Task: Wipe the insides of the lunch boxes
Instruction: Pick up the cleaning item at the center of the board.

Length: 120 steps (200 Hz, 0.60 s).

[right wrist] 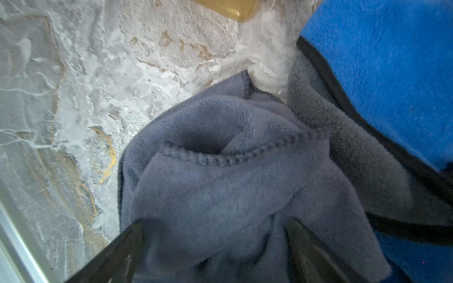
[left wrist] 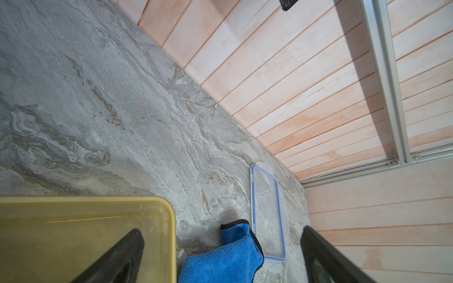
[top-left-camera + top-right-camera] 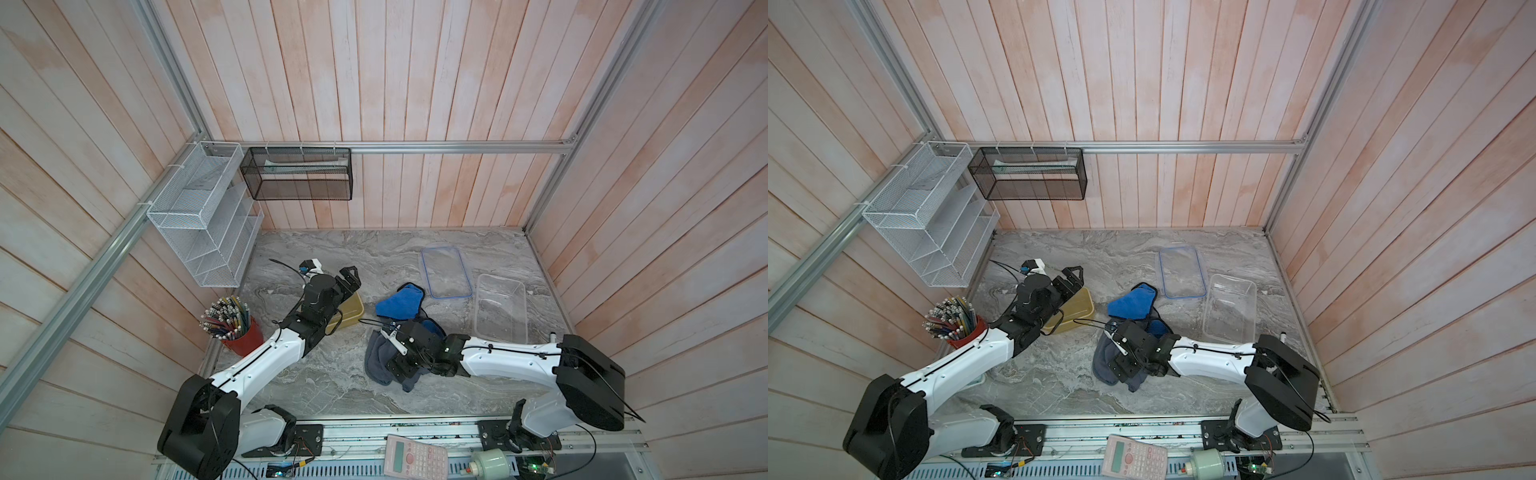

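Note:
The small yellow lunch box [image 3: 351, 313] [image 3: 1079, 311] [image 2: 85, 232] lies left of centre. My left gripper [image 3: 349, 278] [image 3: 1071, 278] [image 2: 221, 231] hangs open just above its far end, one finger [image 2: 122, 254] over the box. The clear lunch box [image 3: 500, 309] [image 3: 1229, 309] stands open at the right, its blue-rimmed lid [image 3: 446, 272] [image 3: 1181, 272] [image 2: 267, 208] flat beside it. My right gripper [image 3: 388, 353] [image 3: 1115, 353] [image 1: 213, 227] is open, its fingers straddling a bunched grey cloth [image 3: 376, 361] [image 1: 232, 183]. A blue cloth [image 3: 399, 301] [image 2: 220, 262] [image 1: 380, 73] lies beside the grey one.
A red cup of pencils [image 3: 239, 332] stands at the left table edge. A white wire rack [image 3: 203, 216] and a black mesh basket [image 3: 299, 174] hang on the walls. A pink calculator [image 3: 415, 457] lies on the front rail. Plank walls close three sides.

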### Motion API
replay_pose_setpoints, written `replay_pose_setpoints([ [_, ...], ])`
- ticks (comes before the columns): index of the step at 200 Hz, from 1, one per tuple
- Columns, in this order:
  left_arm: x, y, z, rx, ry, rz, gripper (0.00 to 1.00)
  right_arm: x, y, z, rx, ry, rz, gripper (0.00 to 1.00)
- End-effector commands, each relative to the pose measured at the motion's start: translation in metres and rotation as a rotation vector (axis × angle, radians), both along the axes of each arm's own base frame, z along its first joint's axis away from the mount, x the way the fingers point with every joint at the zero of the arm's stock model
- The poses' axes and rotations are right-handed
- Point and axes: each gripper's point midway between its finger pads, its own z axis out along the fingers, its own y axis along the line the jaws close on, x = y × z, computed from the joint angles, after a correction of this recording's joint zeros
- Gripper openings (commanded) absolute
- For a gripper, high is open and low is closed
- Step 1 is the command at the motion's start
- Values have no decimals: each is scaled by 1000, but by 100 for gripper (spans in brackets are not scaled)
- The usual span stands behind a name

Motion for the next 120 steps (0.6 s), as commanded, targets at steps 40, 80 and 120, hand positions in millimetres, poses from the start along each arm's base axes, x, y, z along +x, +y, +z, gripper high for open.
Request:
replay_pose_setpoints([
  [40, -9, 22, -13, 44, 34, 54, 100, -5, -10, -57, -198, 89, -9, 71],
  [80, -11, 31, -10, 55, 29, 71, 100, 0, -6, -46, -151, 52, -15, 36],
  [120, -10, 30, -10, 78, 35, 65, 100, 16, 5, 31, 64, -112, -28, 9],
])
